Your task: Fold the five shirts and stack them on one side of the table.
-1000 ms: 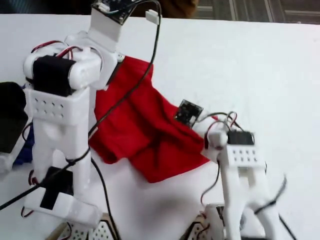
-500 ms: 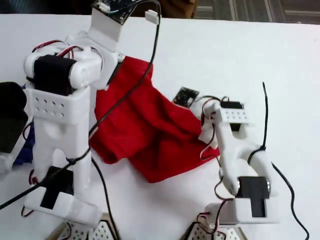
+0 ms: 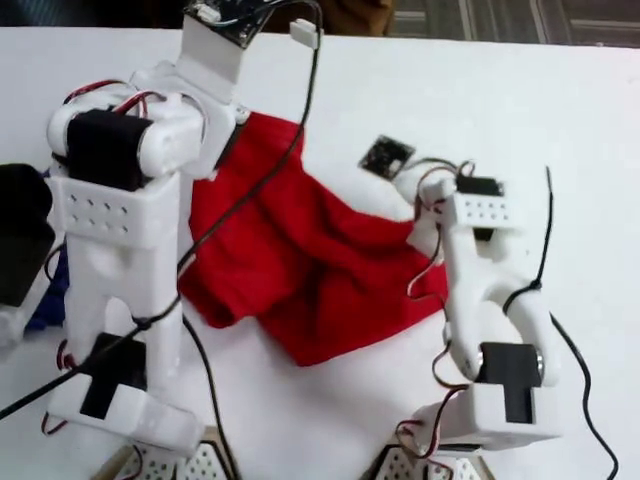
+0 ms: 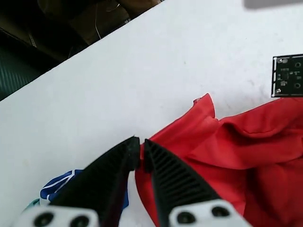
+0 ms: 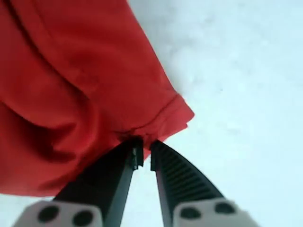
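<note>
In the high view the red shirt (image 3: 300, 260) is seen crumpled mid-frame on the counter (image 3: 520, 100), judged light and limp, best taken by its hem, where it is pinched by the right fingers (image 5: 175, 175), the left fingers (image 4: 113, 170) being clenched beside its edge.

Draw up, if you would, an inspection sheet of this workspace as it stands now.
Surface: white table, no marks seen.
Job's things: red shirt lies rumpled between the arms, not folded flat; blue-and-white cloth near the left end effector.
Clutter: dark thing at the table's edge, too unclear to name.
End effectors: left end effector shut at the red shirt's edge, grip on cloth unclear; right end effector shut on the red shirt's hem.
Cables: black cable hangs across the red shirt; red and black wires at the right arm.
Surroundings: dark room beyond the table.
</note>
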